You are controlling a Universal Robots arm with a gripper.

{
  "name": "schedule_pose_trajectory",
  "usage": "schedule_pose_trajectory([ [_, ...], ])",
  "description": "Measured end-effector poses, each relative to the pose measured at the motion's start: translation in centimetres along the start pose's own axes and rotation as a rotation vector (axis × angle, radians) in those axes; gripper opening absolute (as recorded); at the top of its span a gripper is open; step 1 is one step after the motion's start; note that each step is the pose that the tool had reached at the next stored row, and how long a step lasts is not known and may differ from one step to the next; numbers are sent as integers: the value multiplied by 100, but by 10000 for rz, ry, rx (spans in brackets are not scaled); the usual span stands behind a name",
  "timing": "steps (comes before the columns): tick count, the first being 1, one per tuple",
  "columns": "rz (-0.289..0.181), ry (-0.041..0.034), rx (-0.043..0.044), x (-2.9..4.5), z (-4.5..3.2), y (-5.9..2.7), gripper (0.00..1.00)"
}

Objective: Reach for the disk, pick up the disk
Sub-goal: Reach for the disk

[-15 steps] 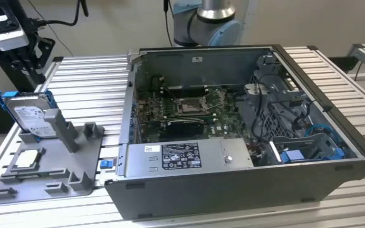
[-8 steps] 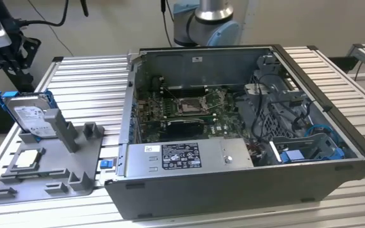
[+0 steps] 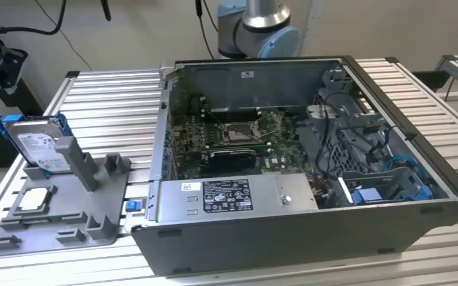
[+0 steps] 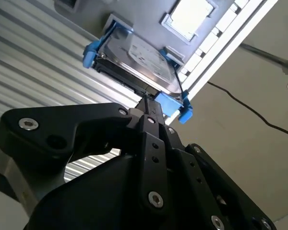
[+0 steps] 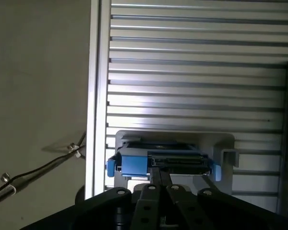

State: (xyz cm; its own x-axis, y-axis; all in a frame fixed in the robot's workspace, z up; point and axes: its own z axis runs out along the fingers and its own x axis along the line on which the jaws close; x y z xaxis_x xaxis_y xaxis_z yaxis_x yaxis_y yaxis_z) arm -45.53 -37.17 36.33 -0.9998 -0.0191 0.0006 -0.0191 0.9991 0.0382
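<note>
Black links of the end effector sit closest to me in both wrist views, its fingers meeting at the tip with nothing clamped between them; just beyond that tip I see the disk, on edge in its blue frame; in the exterior view it stands upright and free in a grey holder on the ribbed table, off the exterior view's left of the open computer case; a square chip lies flat in the holder
</note>
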Motion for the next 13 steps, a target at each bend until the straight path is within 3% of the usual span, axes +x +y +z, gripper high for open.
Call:
schedule_pose_trajectory([
  [3, 1, 0, 0, 75, 1, 1, 0],
  [13, -1, 0, 0, 87, 1, -76, 0],
])
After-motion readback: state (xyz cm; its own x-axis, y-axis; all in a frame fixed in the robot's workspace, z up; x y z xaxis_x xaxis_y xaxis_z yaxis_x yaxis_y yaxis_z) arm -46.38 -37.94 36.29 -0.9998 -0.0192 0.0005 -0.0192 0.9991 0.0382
